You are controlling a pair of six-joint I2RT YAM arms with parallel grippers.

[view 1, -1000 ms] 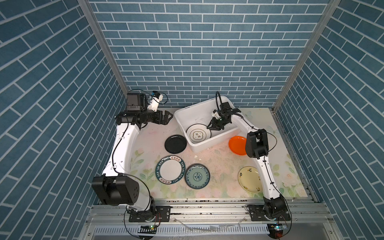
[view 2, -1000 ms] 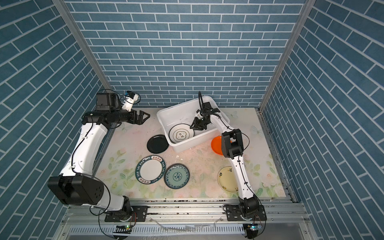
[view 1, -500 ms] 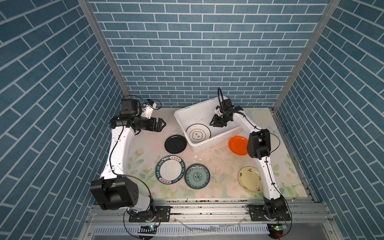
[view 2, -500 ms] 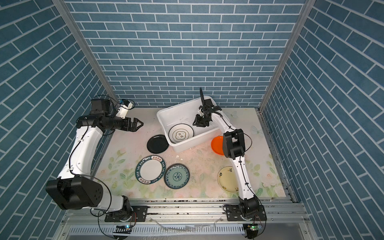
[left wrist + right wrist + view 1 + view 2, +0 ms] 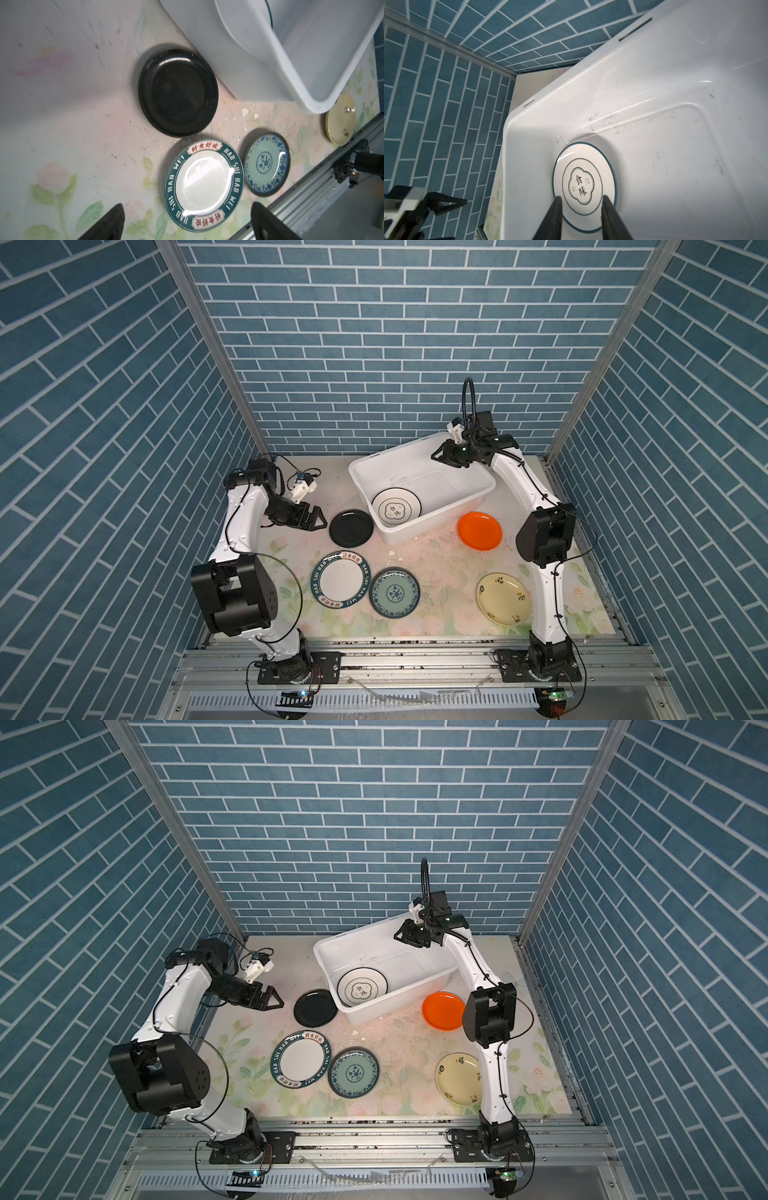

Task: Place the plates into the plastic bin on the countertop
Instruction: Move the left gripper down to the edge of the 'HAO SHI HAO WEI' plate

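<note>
White lettered plate [image 5: 204, 185] read "HAO SHI HAO WEI"; emblem plate [image 5: 584, 180] in the plastic bin [image 5: 432, 526] showed 食味. Left gripper [image 5: 187, 205] gaped empty; right gripper [image 5: 581, 197], slightly parted, apparently too.

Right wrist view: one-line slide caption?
Open right tool hovers over the plastic bin, one white emblem plate lying flat inside.

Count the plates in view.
6. Emblem plate inside the bin; on the countertop: black plate beside the bin, lettered plate, teal plate, orange plate, cream plate. More may hide underneath.
</note>
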